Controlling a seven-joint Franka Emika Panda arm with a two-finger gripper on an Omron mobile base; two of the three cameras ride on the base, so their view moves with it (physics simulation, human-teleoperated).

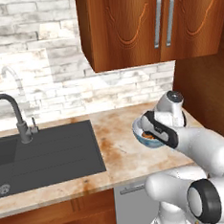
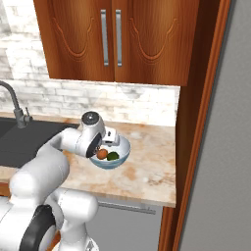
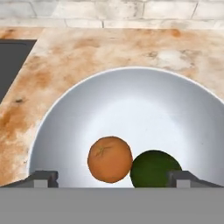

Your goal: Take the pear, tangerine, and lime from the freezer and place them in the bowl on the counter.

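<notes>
The tangerine (image 3: 110, 159) sits in the bowl (image 3: 131, 105) on the counter (image 3: 109, 48), touching the lime (image 3: 154, 168). The gripper (image 3: 111, 178) hangs spread wide and empty above. It looks light, firm and slick-skinned, so best pinched across its middle.

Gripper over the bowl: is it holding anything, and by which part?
Nothing is held. The gripper is open, fingertips wide apart above the bowl; the tangerine and a green fruit lie loose inside.
</notes>
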